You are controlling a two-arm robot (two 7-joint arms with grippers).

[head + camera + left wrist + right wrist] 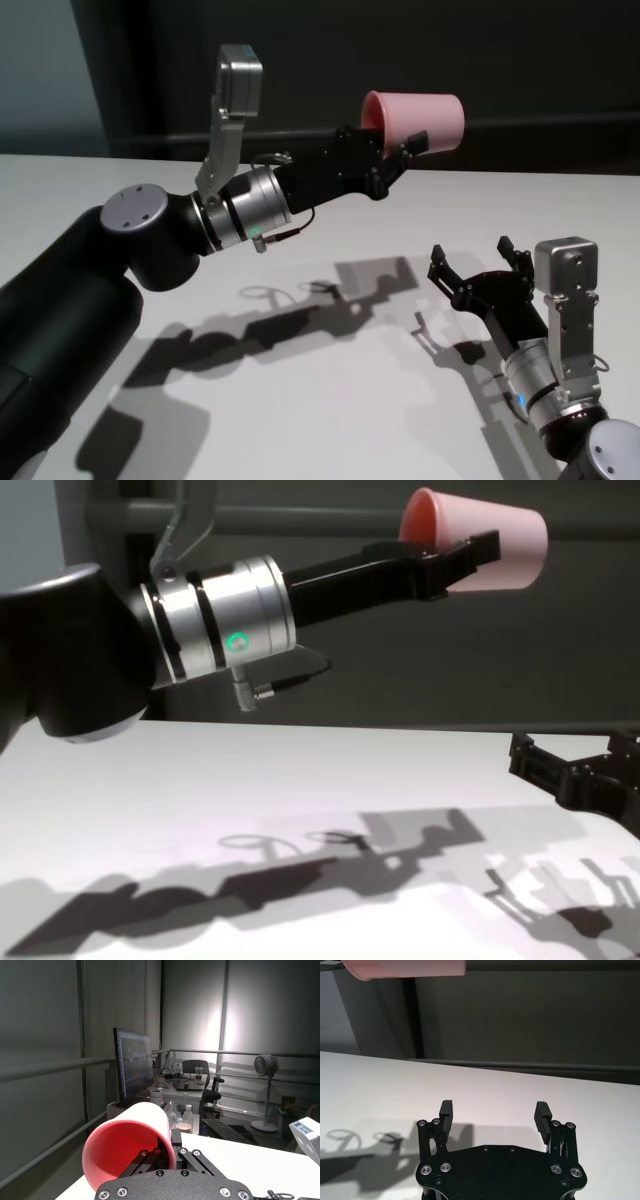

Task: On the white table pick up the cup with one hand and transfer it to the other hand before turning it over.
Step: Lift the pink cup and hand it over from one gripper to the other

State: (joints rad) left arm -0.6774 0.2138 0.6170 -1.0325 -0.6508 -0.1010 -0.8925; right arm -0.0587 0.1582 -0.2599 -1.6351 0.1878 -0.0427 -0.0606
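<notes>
**A:** So where are we at? We've got the pink cup (415, 120) up in the air, well above the white tabletop (330, 410), lying roughly on its side. The left gripper (400, 150) has its jaws closed on the rim end, with one finger seemingly inside the mouth and one on the outer wall.

**B:** Yep, and the right gripper (478, 262) sits lower, near the tabletop, with its jaws spread wide and nothing in them. The cup is above and ahead of it, well apart.

**A:** Handling-wise, we'd guess it's a light, thin-walled plastic or paper cup. It's smooth and a bit slippery, and a hard squeeze would probably dent it.

**B:** Agreed. Since the left jaws own the rim, we'd take hold on the closed base end, across the wall. That end is narrower and stiffer, so it's less likely to squash.

**A:** It tapers though, so a pinch too near the base could slide off. We'd go mid-wall toward the base.

**B:** Anything in the way?

**A:** Not really. There are only arm shadows on the tabletop under the arms. The left wrist view shows a monitor (134, 1066), a desk with a keyboard (225, 1131) and a fan (265, 1067), all far off. The only real clutter is the left gripper's own fingers around the rim.
</notes>
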